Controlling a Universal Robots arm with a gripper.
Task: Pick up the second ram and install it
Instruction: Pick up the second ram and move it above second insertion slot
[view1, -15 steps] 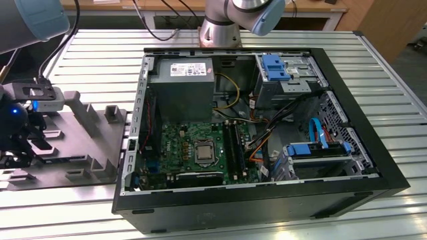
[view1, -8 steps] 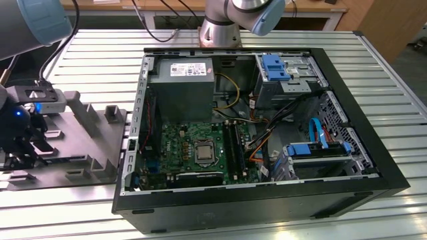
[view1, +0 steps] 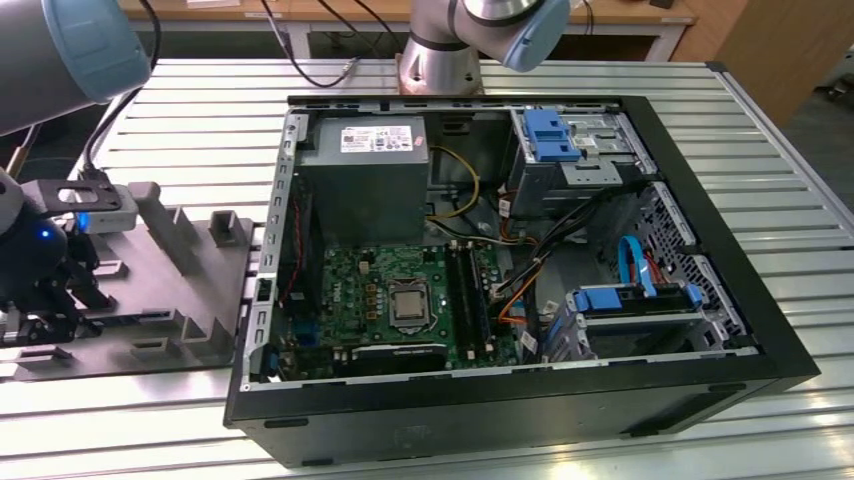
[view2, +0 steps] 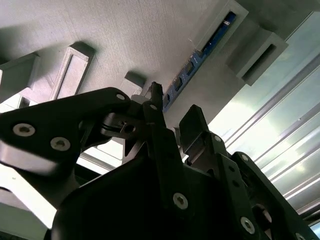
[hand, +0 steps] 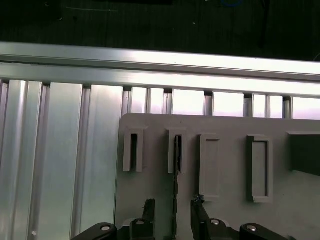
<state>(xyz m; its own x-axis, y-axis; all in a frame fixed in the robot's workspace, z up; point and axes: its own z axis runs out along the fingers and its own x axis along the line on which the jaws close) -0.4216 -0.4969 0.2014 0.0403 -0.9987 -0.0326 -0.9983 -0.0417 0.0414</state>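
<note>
The second ram (view2: 201, 54) is a thin dark-blue stick standing on edge in a slot of the grey moulded tray (view2: 125, 35). In the first wrist view the ram (hand: 176, 161) shows edge-on as a dark line running down between my fingers. My gripper (hand: 173, 204) is open and straddles the stick, one fingertip (hand: 148, 205) on each side with a gap to it. In the second wrist view the gripper (view2: 172, 110) hangs just above the stick's near end. In the exterior view the gripper (view1: 47, 305) sits over the tray (view1: 160, 290) at the view's left.
The open black computer case (view1: 534, 400) lies to the exterior view's right of the tray, with the green motherboard (view1: 387, 295), its memory slots (view1: 467, 290) and the grey power supply (view1: 360, 180) inside. The tray has several raised slot blocks (hand: 257, 170). A ribbed aluminium table (view1: 200, 130) carries everything.
</note>
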